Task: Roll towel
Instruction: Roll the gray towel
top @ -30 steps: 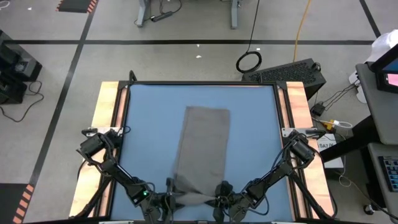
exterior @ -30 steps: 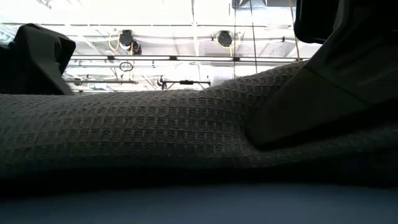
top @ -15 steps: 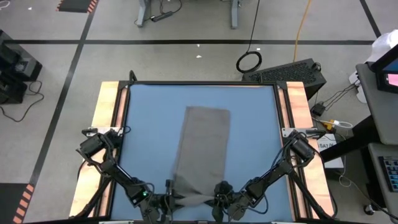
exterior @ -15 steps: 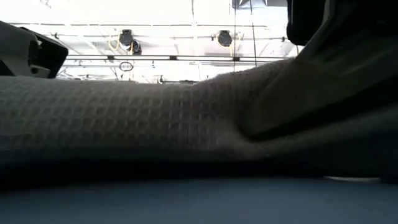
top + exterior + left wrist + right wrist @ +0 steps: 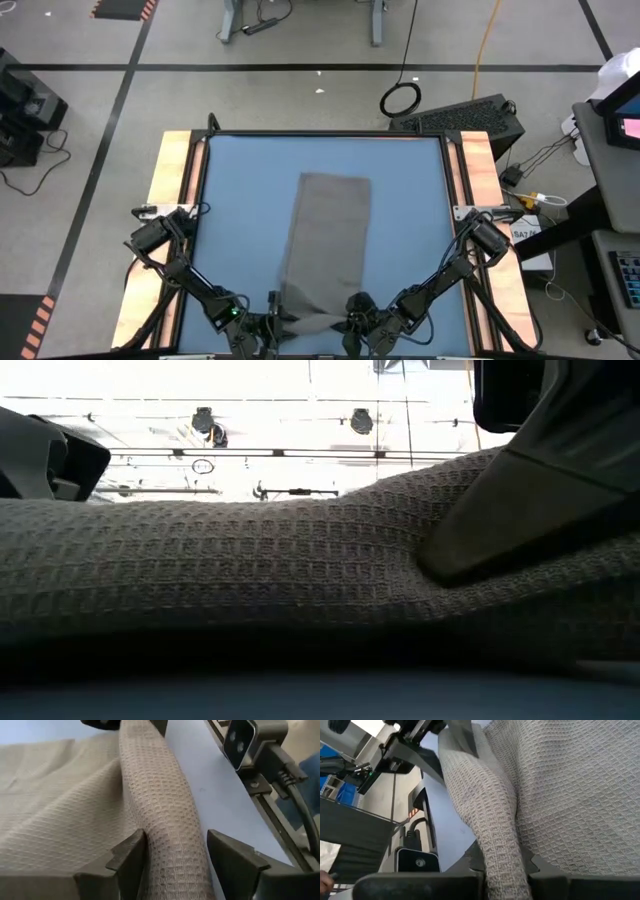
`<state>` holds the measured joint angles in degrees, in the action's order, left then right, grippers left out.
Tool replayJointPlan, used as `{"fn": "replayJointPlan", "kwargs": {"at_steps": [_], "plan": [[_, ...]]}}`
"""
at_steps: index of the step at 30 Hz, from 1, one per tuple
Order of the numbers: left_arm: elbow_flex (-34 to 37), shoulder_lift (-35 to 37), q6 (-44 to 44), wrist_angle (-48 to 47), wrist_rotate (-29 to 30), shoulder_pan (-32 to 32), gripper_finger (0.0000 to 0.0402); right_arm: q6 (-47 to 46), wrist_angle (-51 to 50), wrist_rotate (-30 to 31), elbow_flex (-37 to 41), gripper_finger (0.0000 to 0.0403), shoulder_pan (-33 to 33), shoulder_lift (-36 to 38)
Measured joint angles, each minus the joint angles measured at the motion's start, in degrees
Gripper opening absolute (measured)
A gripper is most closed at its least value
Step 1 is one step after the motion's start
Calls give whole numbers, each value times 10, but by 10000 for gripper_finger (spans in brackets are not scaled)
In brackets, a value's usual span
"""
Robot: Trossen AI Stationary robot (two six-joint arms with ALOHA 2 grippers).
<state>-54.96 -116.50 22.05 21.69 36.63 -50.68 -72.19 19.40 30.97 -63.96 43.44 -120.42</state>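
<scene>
The dark grey towel (image 5: 325, 235) lies as a long strip down the middle of the blue table (image 5: 240, 230). Its far part is flat and its near end is rolled into a tube (image 5: 250, 575) across the strip. My left gripper (image 5: 285, 322) (image 5: 175, 845) is at the tube's left end. My right gripper (image 5: 347, 322) (image 5: 502, 865) is at its right end. Only the right one is shut on the tube; the left one is part open around it. In the low view the tube fills the picture, with my right gripper's finger (image 5: 540, 490) lying on it. My left gripper has the left end of the rolled tube (image 5: 155, 850) between its two fingers, one on each side. The fingers slant down from the table's near left and point along the tube. The tube lies on the table. My right gripper pinches the right end of the rolled tube (image 5: 502, 852) between its two fingers, several layers together. It slants down from the near right, along the tube. The tube narrows where the fingers close on it, and the flat cloth beside it stays on the table.
Wooden rails (image 5: 175, 200) run along the table's left and right sides. A small camera (image 5: 250, 740) sits on the near edge, close to the tube. Bare blue tabletop lies on both sides of the towel and beyond its far end. A black case (image 5: 460, 118) lies on the floor past the far edge.
Both grippers have stayed at the near edge on the tube. In the low view the tube's left part rose and then sank a little, and my right gripper's finger has shifted slightly up. The flat far part of the towel has not moved.
</scene>
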Motion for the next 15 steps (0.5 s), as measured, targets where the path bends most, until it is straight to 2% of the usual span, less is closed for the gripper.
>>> {"fn": "replayJointPlan", "kwargs": {"at_steps": [5,7,9,12,14,15], "plan": [[-3,-25,-2,37,-6,1,217,0,-3,1,0,27,-1,0],[-4,-27,10,39,-3,3,202,1,-3,2,0,27,-1,0],[-4,-27,22,35,-1,6,169,7,-4,2,0,27,-1,0],[-2,-27,45,33,-4,12,90,32,-8,8,0,36,-1,0],[0,-27,84,32,-22,21,33,65,-7,5,0,51,0,0],[0,-26,106,33,-38,26,20,83,-8,5,0,62,3,2]]}}
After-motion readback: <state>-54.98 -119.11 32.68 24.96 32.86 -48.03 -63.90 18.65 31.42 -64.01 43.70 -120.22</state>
